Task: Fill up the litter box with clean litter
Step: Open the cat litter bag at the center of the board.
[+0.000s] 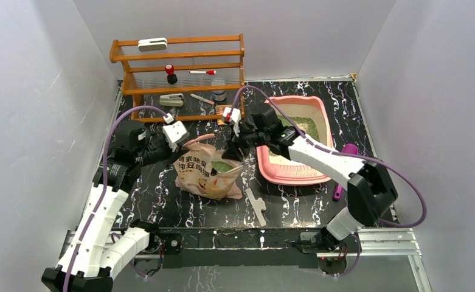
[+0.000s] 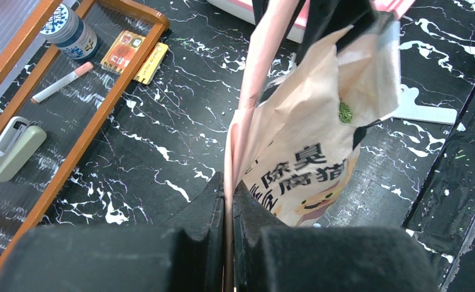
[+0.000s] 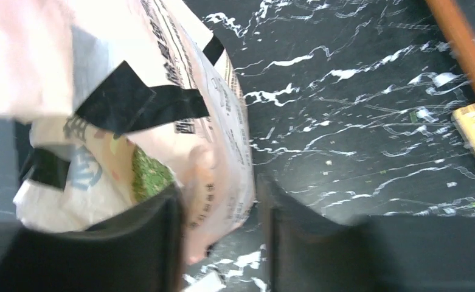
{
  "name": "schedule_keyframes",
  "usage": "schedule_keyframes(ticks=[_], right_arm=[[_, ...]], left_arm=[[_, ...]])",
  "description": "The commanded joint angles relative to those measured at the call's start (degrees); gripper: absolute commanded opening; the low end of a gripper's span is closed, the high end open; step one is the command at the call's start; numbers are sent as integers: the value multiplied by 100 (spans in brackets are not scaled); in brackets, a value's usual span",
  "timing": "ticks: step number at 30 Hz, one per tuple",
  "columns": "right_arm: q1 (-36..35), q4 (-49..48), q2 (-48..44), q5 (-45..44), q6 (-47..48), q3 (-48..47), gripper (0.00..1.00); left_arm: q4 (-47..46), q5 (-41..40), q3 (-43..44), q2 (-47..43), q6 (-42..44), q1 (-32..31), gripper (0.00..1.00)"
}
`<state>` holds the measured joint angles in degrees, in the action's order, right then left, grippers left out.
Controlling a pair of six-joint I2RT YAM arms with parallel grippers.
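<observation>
Bag (image 1: pixel 201 176) slumped on table (image 1: pixel 295 207) beside litter box (image 1: pixel 270 174); clean litter (image 1: pixel 308 126) thin at its far end. Left gripper (image 2: pixel 228 210) jaws clenched on bag rim; right gripper (image 3: pixel 218 204) jaws released around it. Risk: one-sided hold tips bag, spilling granules.

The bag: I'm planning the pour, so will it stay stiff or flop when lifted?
Probably floppy: the bag is crumpled, and its rim folds where the left gripper pinches it. Likely bottom-heavy, with litter inside. Its open mouth may spill if tipped.
</observation>
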<state>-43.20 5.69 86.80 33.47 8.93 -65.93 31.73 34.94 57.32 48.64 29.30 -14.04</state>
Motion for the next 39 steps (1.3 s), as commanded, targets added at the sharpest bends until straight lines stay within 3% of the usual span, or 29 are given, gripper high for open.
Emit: schedule_keyframes(ticks=[1, 3, 7, 13, 16, 19, 20, 23, 25, 26, 28, 32, 39], right_arm=[[-196, -215, 234, -831, 373, -580, 32], [-198, -791, 166, -1463, 379, -539, 0], [-173, -1621, 88, -2162, 202, -602, 0], [-72, -1585, -23, -2716, -381, -415, 0], [65, -1736, -182, -2574, -634, -91, 0], [114, -1342, -165, -2482, -701, -221, 18], [125, -1235, -144, -2418, -685, -283, 19], [153, -1045, -129, -2458, -702, -449, 23], [185, -958, -156, -2496, -723, -519, 32], [199, -941, -188, -2495, -732, -533, 34], [222, -934, -284, -2514, -779, -542, 36], [337, -829, -534, -2714, -849, -539, 39], [710, -351, -1252, -3967, -1202, -272, 47]], left_arm=[[-511, 18, 190, -180, -34, 42, 0], [-640, -65, 174, -195, -59, 42, 0], [-883, -153, 212, -127, -42, 44, 0], [-947, -237, 267, -99, 23, 44, 0], [-943, -164, 156, -106, -1, 43, 0], [-928, 31, 90, -24, -78, 42, 0], [-916, 98, 93, 25, -103, 42, 0], [-914, 165, 116, 186, -167, 44, 13], [-912, 151, 147, 275, -187, 42, 25], [-901, 154, 155, 306, -188, 42, 26], [-904, 110, 158, 357, -173, 42, 35], [-940, -86, 177, 524, -103, 42, 37], [-1342, -589, 332, 564, -451, 44, 53]])
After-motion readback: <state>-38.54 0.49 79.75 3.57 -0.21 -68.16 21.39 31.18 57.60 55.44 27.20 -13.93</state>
